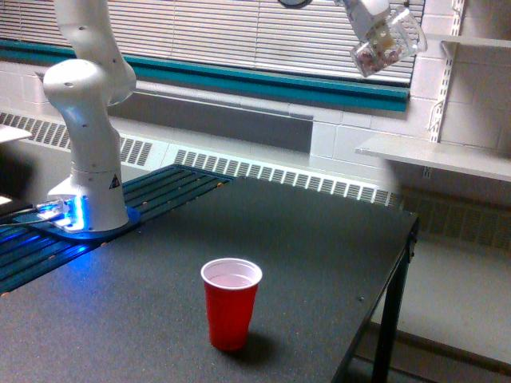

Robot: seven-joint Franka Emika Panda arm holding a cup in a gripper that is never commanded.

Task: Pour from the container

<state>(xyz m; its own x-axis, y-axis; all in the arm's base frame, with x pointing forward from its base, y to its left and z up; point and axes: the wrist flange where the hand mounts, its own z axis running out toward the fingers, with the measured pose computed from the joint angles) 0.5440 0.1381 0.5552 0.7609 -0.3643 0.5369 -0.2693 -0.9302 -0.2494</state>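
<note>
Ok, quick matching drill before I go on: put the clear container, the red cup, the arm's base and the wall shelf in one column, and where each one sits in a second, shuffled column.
Things:
1. clear container
2. red cup
3. arm's base
4. wall shelf

Places:
A. on the table, glowing blue, on the exterior view's left
B. held high by the gripper, tilted, near the top edge
C. fixed to the wall on the exterior view's right
D. upright on the dark table, near the front

Pairs: 1-B, 2-D, 3-A, 4-C
</note>
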